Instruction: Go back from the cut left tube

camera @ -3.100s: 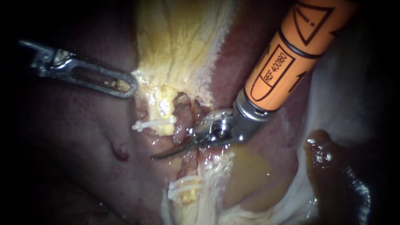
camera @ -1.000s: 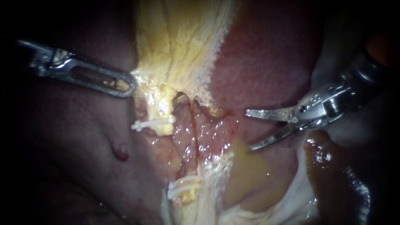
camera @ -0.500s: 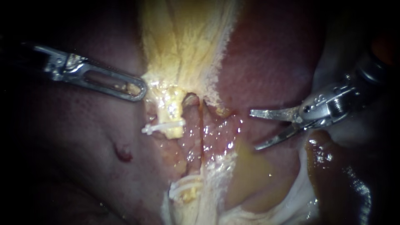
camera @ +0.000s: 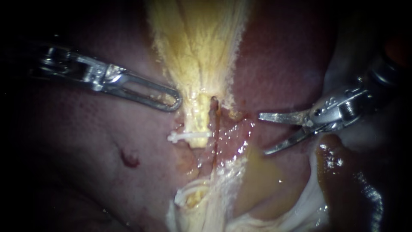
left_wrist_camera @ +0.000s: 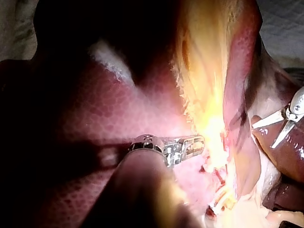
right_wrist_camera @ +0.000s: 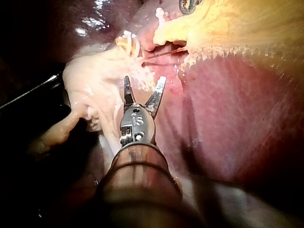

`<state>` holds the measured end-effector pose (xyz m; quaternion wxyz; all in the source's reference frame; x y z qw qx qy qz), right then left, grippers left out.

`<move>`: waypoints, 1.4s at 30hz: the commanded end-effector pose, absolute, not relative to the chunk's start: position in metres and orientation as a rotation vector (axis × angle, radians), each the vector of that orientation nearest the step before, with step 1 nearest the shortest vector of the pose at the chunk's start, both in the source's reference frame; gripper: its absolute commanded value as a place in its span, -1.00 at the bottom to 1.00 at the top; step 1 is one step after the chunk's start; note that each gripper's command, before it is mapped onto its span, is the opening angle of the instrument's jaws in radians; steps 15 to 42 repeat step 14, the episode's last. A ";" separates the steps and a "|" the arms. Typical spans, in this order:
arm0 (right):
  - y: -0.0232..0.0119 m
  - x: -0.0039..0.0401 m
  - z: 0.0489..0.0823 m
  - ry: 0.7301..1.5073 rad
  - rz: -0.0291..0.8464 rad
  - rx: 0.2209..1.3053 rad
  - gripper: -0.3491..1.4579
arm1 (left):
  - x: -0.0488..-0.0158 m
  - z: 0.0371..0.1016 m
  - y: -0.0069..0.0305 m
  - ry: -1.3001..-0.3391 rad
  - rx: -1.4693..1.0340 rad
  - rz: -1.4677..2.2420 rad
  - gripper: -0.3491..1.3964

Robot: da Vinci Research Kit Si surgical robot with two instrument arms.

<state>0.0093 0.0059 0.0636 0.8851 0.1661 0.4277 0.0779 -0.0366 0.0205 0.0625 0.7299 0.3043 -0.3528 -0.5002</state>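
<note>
- Left instrument [camera: 175,102], upper left: jaws closed on yellow tissue [camera: 197,64], beside clipped tube stump [camera: 198,124].
- Right instrument [camera: 262,134], centre right: jaws wide apart, empty, clear of the stump.

Light: 1 bright pool lay over the middle of the endoscope view and faded to black toward every edge.
Glare: in the left wrist view a yellow-white glare washed out a strip of the scene.
Backdrop: the wet, dark red liver [camera: 279,56] filled most of the ground in all 3 views.
Cloth: a pale grey woven cloth [left_wrist_camera: 285,23] showed beyond the liver in the left wrist view.
Surround: the right wrist view's lower left corner was too dark to tell.
</note>
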 end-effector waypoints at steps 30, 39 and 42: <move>0.0059 0.0094 0.0636 0.890 0.162 0.345 0.99 | -0.0365 0.0629 0.0206 -0.775 0.671 -1.098 -1.00; 0.0059 0.0094 0.0636 0.890 0.162 0.345 0.99 | -0.0365 0.0629 0.0206 -0.775 0.671 -1.098 -1.00; 0.0059 0.0094 0.0636 0.890 0.162 0.345 0.99 | -0.0365 0.0629 0.0206 -0.775 0.671 -1.098 -1.00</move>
